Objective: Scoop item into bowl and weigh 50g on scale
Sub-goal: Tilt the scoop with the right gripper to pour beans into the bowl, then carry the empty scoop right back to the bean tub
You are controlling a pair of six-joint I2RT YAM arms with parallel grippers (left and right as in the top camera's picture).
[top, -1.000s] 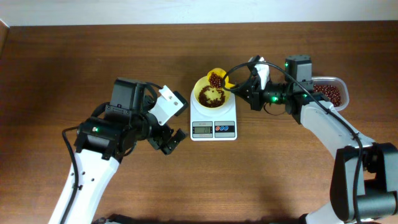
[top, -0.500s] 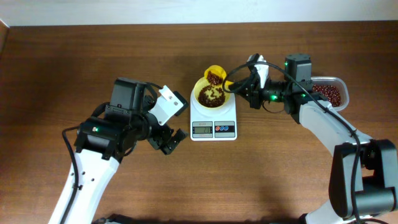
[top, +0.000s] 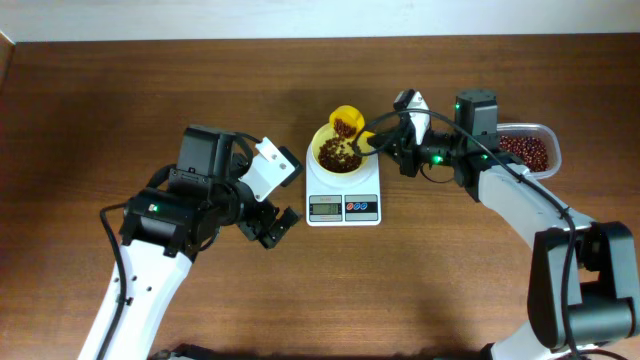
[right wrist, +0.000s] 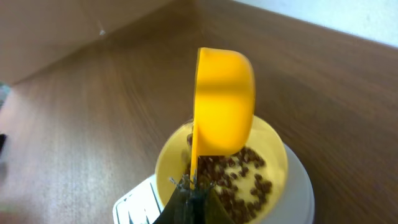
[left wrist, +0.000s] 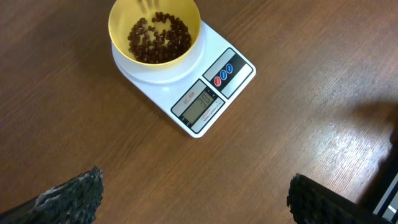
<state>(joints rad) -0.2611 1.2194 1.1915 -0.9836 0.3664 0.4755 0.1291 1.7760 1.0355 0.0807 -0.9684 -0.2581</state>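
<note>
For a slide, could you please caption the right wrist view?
Right gripper holds yellow plastic scoop tipped over pale yellow round bowl of reddish-brown beans.

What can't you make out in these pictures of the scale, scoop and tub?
Scale reading: too small overhead; digits readable only in the left wrist view.
Scoop: the right wrist view shows only its back, not its inside.
Tub: overhead, the right arm covers part of it.
Right gripper on the handle: cut off by the right wrist view's bottom edge.

Left fingers [left wrist: 68, 198] wide apart and slanting steeply down; right fingers [right wrist: 186, 208] apparently tight together, tips forward.
</note>
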